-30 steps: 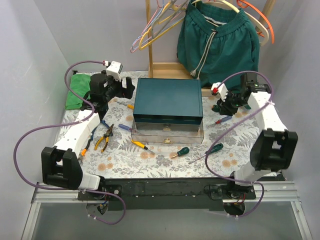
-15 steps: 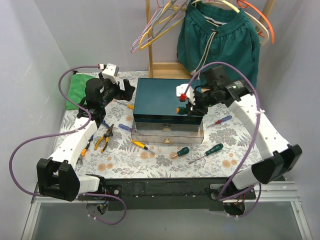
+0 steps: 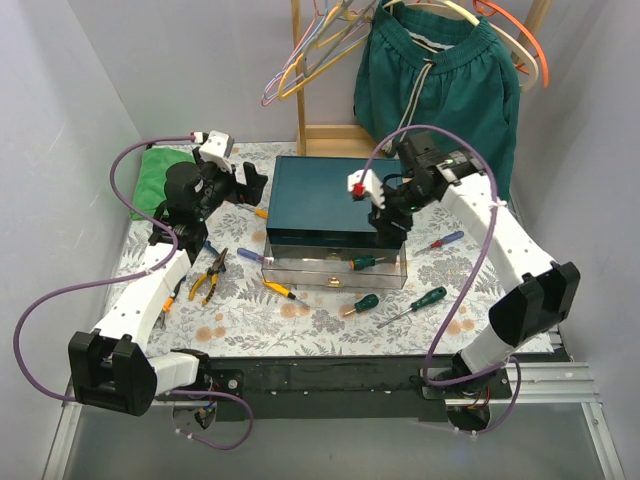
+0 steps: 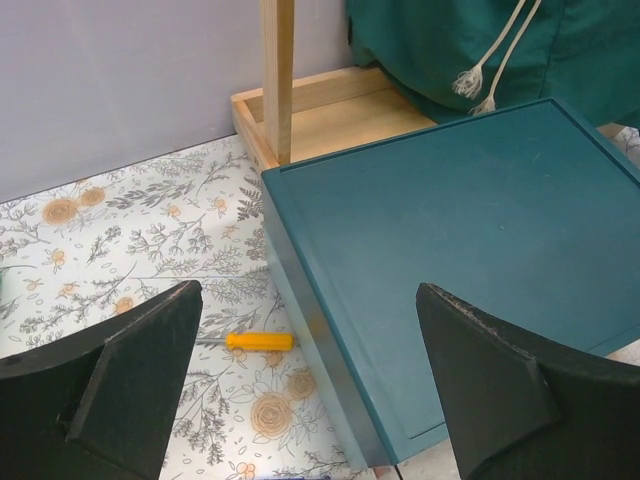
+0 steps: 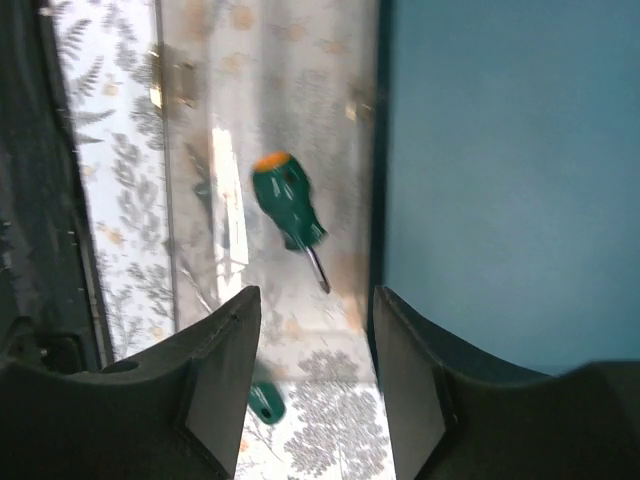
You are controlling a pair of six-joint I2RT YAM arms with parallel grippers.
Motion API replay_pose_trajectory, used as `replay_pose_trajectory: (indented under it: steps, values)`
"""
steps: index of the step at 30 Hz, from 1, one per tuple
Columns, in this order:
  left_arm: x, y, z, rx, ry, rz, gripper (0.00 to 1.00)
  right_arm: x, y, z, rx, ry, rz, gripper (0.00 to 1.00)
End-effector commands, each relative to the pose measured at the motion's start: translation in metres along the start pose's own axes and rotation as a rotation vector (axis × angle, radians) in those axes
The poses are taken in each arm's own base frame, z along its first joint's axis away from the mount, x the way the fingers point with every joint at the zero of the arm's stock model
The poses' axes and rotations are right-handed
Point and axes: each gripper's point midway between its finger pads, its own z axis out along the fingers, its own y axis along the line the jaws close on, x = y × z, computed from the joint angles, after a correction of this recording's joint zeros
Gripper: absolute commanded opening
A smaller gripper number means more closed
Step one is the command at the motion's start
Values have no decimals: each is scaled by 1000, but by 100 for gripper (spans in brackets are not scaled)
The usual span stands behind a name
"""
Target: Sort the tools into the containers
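Right wrist, green screwdriver (image 5: 286,207), perhaps in drawer (image 5: 212,110)

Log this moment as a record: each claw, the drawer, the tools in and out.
left claw: open, empty, left of the box
right claw: open, empty, above the drawer
drawer: pulled out, green screwdriver inside
loose on the table: pliers, blue-red screwdriver, yellow-orange screwdriver

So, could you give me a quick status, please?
Left hand, right hand open, empty. Green screwdriver in drawer below right hand. Pliers loose on table. Nothing blocking.
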Motion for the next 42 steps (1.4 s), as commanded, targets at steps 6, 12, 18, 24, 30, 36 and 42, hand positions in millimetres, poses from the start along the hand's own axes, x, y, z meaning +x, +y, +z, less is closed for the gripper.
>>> replay_pose_trajectory:
  steps: [6, 12, 18, 24, 30, 36, 42]
  values:
    - [-2, 0, 5, 12, -12, 4, 89, 114, -13, -69, 143, 85, -90, 59]
    - [10, 6, 9, -4, 35, 21, 89, 204, -40, -69, 88, 197, -23, 58]
    - [35, 20, 7, -49, 102, 67, 89, 230, -94, -53, 97, 194, -64, 58]
    - [67, 41, 10, -92, 208, 95, 89, 262, -137, -23, 100, 244, -168, 57]
    - [74, 54, 13, -120, 252, 102, 88, 286, -154, 5, 46, 266, -198, 55]
    - [74, 62, 10, -140, 273, 129, 88, 308, -130, 28, -74, 313, -222, 43]
    - [69, 63, 8, -139, 252, 136, 88, 315, -98, 14, -106, 331, -125, 5]
